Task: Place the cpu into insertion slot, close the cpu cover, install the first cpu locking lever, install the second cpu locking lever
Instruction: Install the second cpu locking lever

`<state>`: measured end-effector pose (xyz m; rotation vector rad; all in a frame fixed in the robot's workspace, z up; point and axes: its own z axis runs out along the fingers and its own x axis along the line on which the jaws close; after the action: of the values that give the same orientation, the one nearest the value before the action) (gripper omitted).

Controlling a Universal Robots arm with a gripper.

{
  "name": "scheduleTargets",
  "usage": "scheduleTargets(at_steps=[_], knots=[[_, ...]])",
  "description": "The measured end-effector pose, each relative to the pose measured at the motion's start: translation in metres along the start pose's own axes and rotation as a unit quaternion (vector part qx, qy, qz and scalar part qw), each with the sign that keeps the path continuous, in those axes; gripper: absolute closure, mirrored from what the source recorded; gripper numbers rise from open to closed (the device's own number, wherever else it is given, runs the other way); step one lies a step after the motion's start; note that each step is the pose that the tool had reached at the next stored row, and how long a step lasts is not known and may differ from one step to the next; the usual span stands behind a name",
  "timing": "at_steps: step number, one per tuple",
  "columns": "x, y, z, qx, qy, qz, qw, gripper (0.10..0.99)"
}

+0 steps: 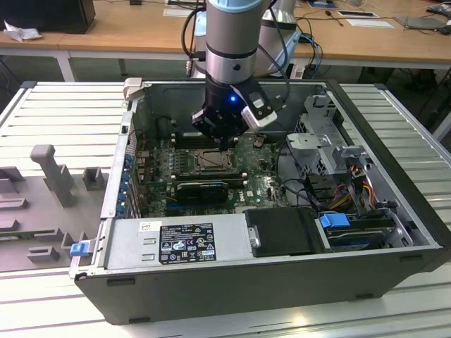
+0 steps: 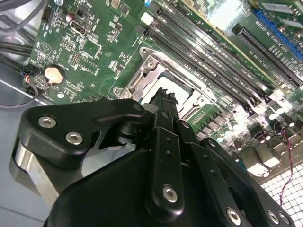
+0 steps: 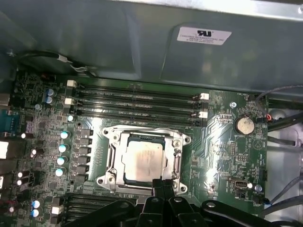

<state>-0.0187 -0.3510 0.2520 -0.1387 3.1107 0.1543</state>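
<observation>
arm is reaching down into an open computer case (image 1: 394, 271) lying on its side on a ribbed metal worktop (image 1: 63, 105), gripper (image 1: 225, 143) hanging just above the insertion slot (image 1: 210, 160) in the middle of the green motherboard (image 1: 264, 189)

in the first wrist view the cpu (image 3: 144, 160) is sitting flat inside the insertion slot (image 3: 110, 176), pale silvery top facing up, seated square in the socket; the cpu cover (image 3: 179, 153) is lying down around it as a grey metal frame, chip showing through its window. gripper (image 3: 162, 183) fingertips are sitting at the socket edge nearest the camera, pressed together into one narrow black tip, nothing pinched between them; cannot tell if they are touching the frame

in the second wrist view the gripper (image 2: 166, 97) is showing the same closed tip over the pale cpu (image 2: 154, 94), with the insertion slot (image 2: 147, 61) rim and its corner screws visible behind

long black memory slots (image 3: 137, 101) are running along one side of the socket, more memory slots along the other side near the fingers. round coin battery (image 3: 245, 125) is sitting on the board off to the side of the socket, well apart from it

in the exterior view a grey power supply (image 1: 176, 243) with a label is lying along the case's near edge, blue latch (image 1: 335, 220) and drive cage (image 1: 331, 141) at the exterior view's right, wooden desks (image 1: 127, 32) behind
</observation>
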Motion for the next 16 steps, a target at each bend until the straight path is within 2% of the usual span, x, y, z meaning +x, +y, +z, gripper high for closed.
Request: scheduleTargets(at_steps=[16], knots=[[0.0019,-0.019,-0.0018,0.0,0.0,0.0,1.0,0.98]])
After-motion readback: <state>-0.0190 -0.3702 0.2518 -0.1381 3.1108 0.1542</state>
